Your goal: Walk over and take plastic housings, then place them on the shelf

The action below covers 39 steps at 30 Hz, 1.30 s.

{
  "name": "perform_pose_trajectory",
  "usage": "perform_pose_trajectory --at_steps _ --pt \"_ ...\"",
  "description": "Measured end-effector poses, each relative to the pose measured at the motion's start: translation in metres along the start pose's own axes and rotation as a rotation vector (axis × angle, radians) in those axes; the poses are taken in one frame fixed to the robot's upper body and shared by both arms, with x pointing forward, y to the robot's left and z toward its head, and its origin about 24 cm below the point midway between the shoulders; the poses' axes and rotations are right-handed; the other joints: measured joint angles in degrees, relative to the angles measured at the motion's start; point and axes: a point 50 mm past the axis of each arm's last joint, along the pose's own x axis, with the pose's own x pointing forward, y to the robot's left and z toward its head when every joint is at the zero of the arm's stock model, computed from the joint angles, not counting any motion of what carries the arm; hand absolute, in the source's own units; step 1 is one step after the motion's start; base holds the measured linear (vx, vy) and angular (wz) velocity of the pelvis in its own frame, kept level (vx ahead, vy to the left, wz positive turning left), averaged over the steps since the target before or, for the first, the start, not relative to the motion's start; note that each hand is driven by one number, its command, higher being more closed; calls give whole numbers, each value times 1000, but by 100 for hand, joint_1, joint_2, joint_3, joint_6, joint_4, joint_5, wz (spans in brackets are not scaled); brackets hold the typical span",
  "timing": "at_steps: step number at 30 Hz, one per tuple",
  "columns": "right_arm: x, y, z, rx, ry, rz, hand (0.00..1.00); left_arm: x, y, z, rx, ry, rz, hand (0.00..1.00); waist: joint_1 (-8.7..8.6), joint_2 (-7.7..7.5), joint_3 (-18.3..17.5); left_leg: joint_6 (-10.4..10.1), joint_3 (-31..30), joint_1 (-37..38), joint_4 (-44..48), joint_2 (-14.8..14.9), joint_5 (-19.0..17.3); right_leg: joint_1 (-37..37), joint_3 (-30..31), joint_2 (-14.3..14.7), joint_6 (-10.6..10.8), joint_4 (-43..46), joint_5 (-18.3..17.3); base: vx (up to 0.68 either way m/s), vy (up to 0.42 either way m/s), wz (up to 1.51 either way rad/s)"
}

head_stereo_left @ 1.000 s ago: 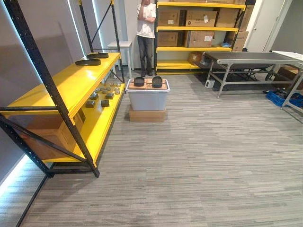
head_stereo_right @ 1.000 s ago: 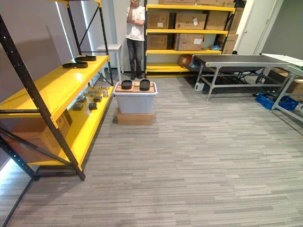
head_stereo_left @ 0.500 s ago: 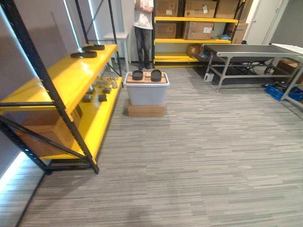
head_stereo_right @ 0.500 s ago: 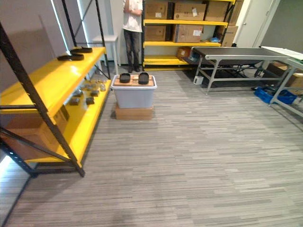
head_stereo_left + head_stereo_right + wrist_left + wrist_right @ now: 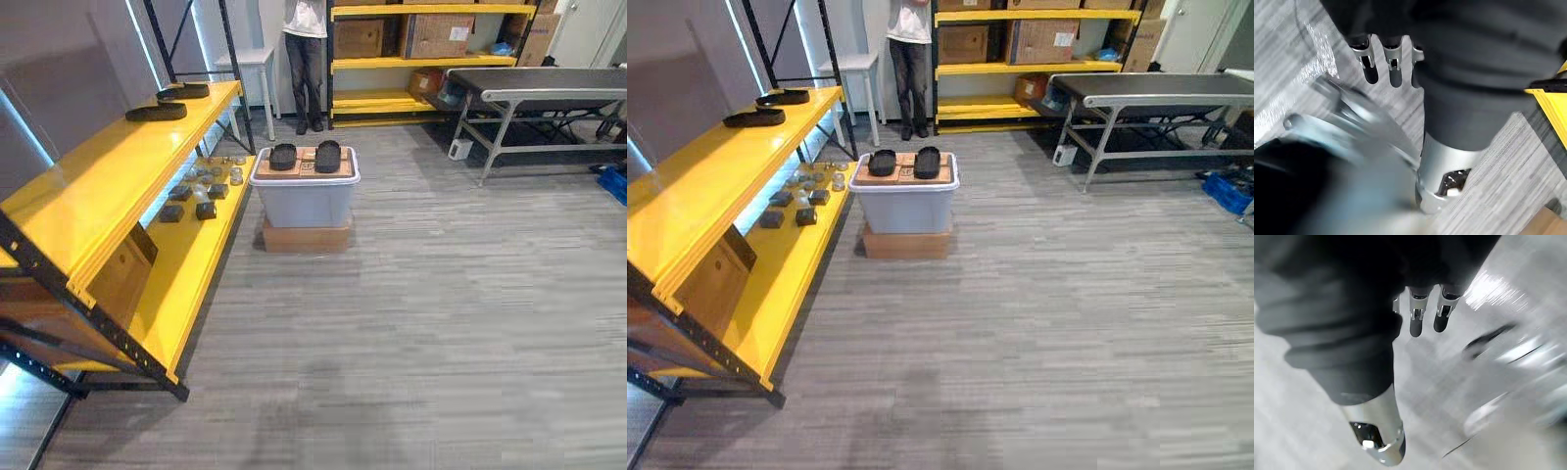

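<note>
Ahead on tub (image 5: 304, 201), housings (image 5: 283, 156) untouched; left hand (image 5: 1393, 68), right hand (image 5: 1417, 319) both open, empty. Risk I see: overshooting approach bumps tub, housings slide off.

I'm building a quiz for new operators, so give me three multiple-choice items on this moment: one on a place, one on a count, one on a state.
1. Where do the nearer black housings lie?
A. on the floor
B. on top of the grey bin
C. on the grey table

2. How many housings lie on the higher visible level of the yellow shelf?
A. none
B. two
C. five

3. What state is the left robot hand in?
A. shut on a housing
B. shut on a box
C. open and empty

Answers:
1 B, they sit side by side on the bin's top.
2 B, a pair lies at its far end.
3 C, its fingers are straight with nothing in them.
</note>
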Motion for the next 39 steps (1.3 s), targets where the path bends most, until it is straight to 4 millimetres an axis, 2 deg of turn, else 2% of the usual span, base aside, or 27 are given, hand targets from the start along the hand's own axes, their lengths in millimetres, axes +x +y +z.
perform_pose_trajectory --at_steps 3,4,5,6,7,9,10,12,13,16,17,18,19,20,21,22,23,24,26,28,30,31,32,33,34,37,39 --pt "2 3 10 -3 -41 16 0 -5 11 -16 9 29 37 0 72 53 15 -94 -410 -275 -1252 -44 616 803 46 -134 394 -41 -695 628 137 -32" --pt "0 1 -1 4 -4 2 0 -8 21 -18 20 42 70 0 203 -321 -173 37 -340 -366 -620 -354 1000 946 68 -587 592 169 -993 694 194 -38" --pt "-1 0 -2 -7 3 0 0 -9 21 -22 29 56 74 0 213 -347 -229 122 -353 -375 -456 -425 1060 843 143 -699 612 606 -1018 733 214 -40" --pt "1 3 1 -8 0 6 0 -9 21 -25 39 70 79 0 179 -312 -228 647 -399 -273 -374 -516 1422 269 202 -980 592 2056 -843 901 293 -10" --pt "3 11 -6 -12 29 22 0 -7 20 -16 93 59 77 0 122 -352 -178 948 -446 12 -497 -646 1379 -284 285 -1275 394 3379 -100 881 298 16" --pt "7 21 -12 -28 68 44 0 -2 13 1 151 31 66 0 92 -305 -18 1051 -514 631 -909 -655 1255 -742 114 -1252 617 3629 -652 654 175 7" --pt "8 24 -13 -50 80 57 0 0 10 8 167 27 64 0 59 -175 70 1102 -534 1080 -1135 -530 1150 -1013 -287 -1044 583 3163 -877 549 95 -21" --pt "7 22 -18 -82 111 55 0 3 4 26 190 -8 50 0 41 -12 172 1044 -538 1627 -1354 -343 928 -1466 -693 -622 555 2454 -865 514 50 -11" --pt "1 15 -29 -121 157 45 0 6 -6 49 214 -56 26 0 29 -54 185 980 -564 1983 -1507 -314 749 -2121 -682 -336 560 1765 -654 515 4 18" --pt "-10 -5 -42 -86 183 -33 0 8 -19 78 231 -137 -22 0 -103 -330 127 863 -770 2323 -1219 -531 67 -2882 -112 -500 531 861 175 613 -121 62" --pt "-19 -21 -48 -58 201 -98 0 6 -17 77 194 -160 -21 0 -203 -276 6 768 -950 2587 -890 -423 -474 -2896 29 -585 255 924 458 541 -192 67" --pt "-23 -27 -49 -61 212 -120 0 5 -12 71 167 -155 -7 0 -224 -195 -85 714 -932 2743 -785 -309 -568 -2892 -23 -545 58 1200 595 931 -313 83" --pt "-26 -32 -50 -136 230 -127 0 3 -8 63 119 -154 6 0 -255 -129 -208 446 -855 2247 1014 25 -506 -2871 -173 -507 -106 1760 834 665 -210 58" --pt "-27 -33 -48 -166 236 -128 0 4 -10 60 102 -152 7 0 -242 26 -211 417 -811 1858 1962 341 -338 -2810 -261 -391 -316 1987 609 959 -302 40" --pt "-22 -32 -37 -230 225 -115 0 4 -10 41 85 -99 11 0 -147 346 -146 221 -827 1249 3435 1012 64 -2396 -352 58 -303 1806 335 711 -197 1" --pt "-14 -21 -28 -253 207 -87 0 4 -6 26 97 -37 22 0 -124 356 -62 131 -741 816 3900 1192 -32 -1879 -373 240 -296 1365 276 683 -177 -11" --pt "-12 -19 -27 -254 204 -80 0 4 -4 23 99 -22 25 0 -124 319 -45 115 -695 714 3850 1156 -45 -1730 -384 240 -291 1245 275 628 -144 1" --pt "-8 -13 -21 -253 182 -65 0 3 -1 15 89 5 34 0 -37 168 14 39 -279 456 3097 950 -93 -1168 -393 173 -275 734 343 600 -117 13" --pt "-3 -7 -7 -256 135 -55 0 2 -1 7 99 27 25 0 18 153 26 26 62 258 1253 483 -46 -651 -393 62 -162 317 260 597 -49 7" --pt "2 -1 9 -257 66 -41 0 1 -3 -3 95 29 12 0 70 220 41 -204 6 227 -1417 9 725 -91 -374 23 127 -46 3 676 58 -10" --pt "4 4 5 -258 71 -24 0 -2 4 -11 131 52 30 0 178 80 -18 13 -28 235 -1097 -113 1323 292 -253 -185 378 23 -440 798 116 -35" --pt "4 5 2 -262 81 -18 0 -2 6 -12 147 52 39 0 200 -108 -142 176 -44 116 -621 -306 1294 268 -243 -500 679 465 -774 710 97 -34" --pt "5 7 6 -262 71 -13 0 -2 7 -12 160 54 43 0 191 -112 -106 463 -43 101 -376 -341 1147 123 -182 -637 777 998 -856 686 147 -11" --pt "7 11 7 -244 66 -11 0 -1 7 -9 186 56 46 0 147 -137 -83 688 -46 221 -195 -450 807 -437 -80 -1033 894 2532 -714 695 189 13" --pt "9 17 3 -248 75 6 0 -1 7 -3 236 51 49 0 49 -150 -50 762 -123 519 -240 -550 619 -919 -24 -1331 776 3792 -91 678 198 27" --pt "8 20 -6 -268 95 24 0 2 3 11 317 32 46 0 61 -79 19 713 -383 1343 -554 -510 447 -1129 -152 -1157 750 3526 -603 589 46 28" --pt "9 29 -7 -304 45 49 0 2 8 21 340 31 63 0 -21 54 39 556 -627 1845 -815 -148 402 -1608 -231 -540 639 2235 -631 713 -102 49"
